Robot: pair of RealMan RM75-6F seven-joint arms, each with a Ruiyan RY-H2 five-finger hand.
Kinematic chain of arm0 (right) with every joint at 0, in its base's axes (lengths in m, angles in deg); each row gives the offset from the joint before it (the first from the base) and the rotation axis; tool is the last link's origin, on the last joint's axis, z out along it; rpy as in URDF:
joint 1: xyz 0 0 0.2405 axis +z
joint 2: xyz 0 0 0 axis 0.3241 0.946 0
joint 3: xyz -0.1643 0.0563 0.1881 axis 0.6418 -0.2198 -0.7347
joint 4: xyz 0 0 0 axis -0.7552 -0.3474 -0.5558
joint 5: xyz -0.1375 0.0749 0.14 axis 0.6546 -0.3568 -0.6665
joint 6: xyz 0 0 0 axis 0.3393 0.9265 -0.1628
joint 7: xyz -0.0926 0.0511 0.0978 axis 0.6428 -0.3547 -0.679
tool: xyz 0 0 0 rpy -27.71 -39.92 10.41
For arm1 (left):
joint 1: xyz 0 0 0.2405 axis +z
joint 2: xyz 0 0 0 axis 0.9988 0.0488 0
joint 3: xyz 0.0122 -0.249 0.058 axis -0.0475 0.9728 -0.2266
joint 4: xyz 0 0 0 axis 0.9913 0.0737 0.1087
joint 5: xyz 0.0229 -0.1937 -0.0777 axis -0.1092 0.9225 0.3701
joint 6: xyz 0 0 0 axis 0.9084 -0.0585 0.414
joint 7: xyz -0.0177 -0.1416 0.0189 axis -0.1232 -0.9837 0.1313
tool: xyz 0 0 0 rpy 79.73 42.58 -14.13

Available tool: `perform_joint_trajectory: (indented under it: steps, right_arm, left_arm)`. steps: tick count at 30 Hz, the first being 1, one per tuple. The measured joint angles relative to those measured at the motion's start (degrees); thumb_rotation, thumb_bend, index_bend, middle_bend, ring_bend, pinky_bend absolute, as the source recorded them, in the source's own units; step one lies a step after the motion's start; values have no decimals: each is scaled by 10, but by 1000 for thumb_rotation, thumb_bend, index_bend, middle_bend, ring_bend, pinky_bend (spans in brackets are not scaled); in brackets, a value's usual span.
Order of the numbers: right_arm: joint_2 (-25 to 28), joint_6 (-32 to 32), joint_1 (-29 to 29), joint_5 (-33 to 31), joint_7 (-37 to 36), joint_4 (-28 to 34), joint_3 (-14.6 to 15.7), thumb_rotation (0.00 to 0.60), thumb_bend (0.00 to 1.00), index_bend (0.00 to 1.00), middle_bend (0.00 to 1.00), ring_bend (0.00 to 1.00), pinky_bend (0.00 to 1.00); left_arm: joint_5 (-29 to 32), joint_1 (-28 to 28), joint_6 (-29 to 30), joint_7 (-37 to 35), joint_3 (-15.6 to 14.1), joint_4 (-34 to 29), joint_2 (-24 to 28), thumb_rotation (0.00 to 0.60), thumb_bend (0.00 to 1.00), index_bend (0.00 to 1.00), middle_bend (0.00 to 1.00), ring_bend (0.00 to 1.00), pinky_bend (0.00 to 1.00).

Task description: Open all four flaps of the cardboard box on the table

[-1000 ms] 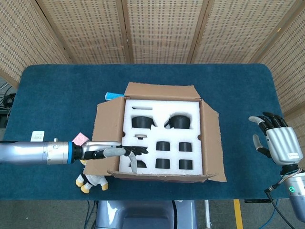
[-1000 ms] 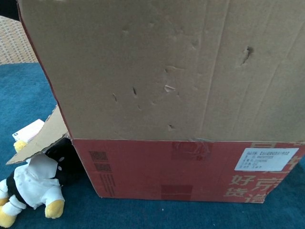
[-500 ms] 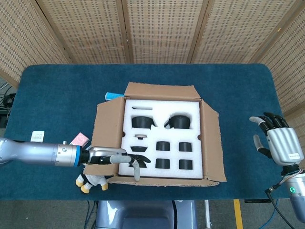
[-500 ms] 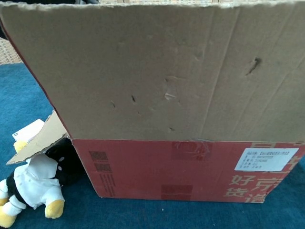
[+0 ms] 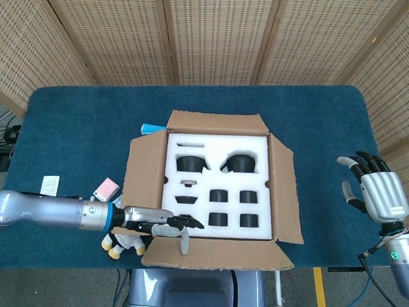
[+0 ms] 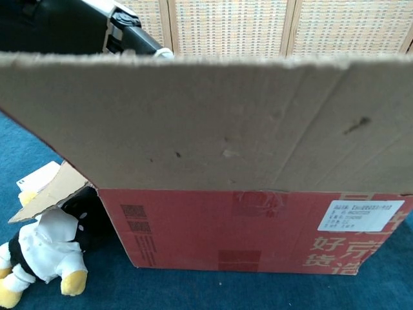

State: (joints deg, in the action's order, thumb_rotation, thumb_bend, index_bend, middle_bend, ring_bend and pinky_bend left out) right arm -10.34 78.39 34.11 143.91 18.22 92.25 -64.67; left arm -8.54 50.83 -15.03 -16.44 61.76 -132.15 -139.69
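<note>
The cardboard box stands mid-table with white foam and black parts showing inside. Its far, left and right flaps lie folded outward. The near flap leans out over the table's front edge; in the chest view this near flap fills the upper frame above the box's red front wall. My left hand rests on the near flap's left end, fingers stretched flat, holding nothing. My right hand hovers at the table's right edge, fingers spread, well apart from the box. A dark part of my left arm shows above the flap.
A plush toy lies by the box's front left corner, also the plush toy in the chest view. A pink item, a white card and a blue scrap lie left of the box. Wicker screens stand behind the table.
My left hand has drawn toward the table's front edge and the near flap has swung outward and down with it. The right hand has stayed nearly still.
</note>
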Motion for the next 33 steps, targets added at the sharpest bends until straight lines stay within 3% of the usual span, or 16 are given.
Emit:
perform_joint_trajectory:
  steps: [13,22,33]
  right_arm:
    - [-1,0,0,1,0,-1,0,600,543,249,313,175,192]
    - [-3,-2,1,0,1,-1,0,600,542,249,313,174,192]
    - [-4,-6,4,-2,3,-2,-1,600,543,249,313,174,192]
  left_arm:
    - [-14,76,64,97,30,-89,26,2,154,396,0,0,0]
    - [-71,126,181,183,43,-141,20,1,153,395,0,0,0]
    - [-196,164,343,258,35,-180,-13,1,154,396,0,0,0]
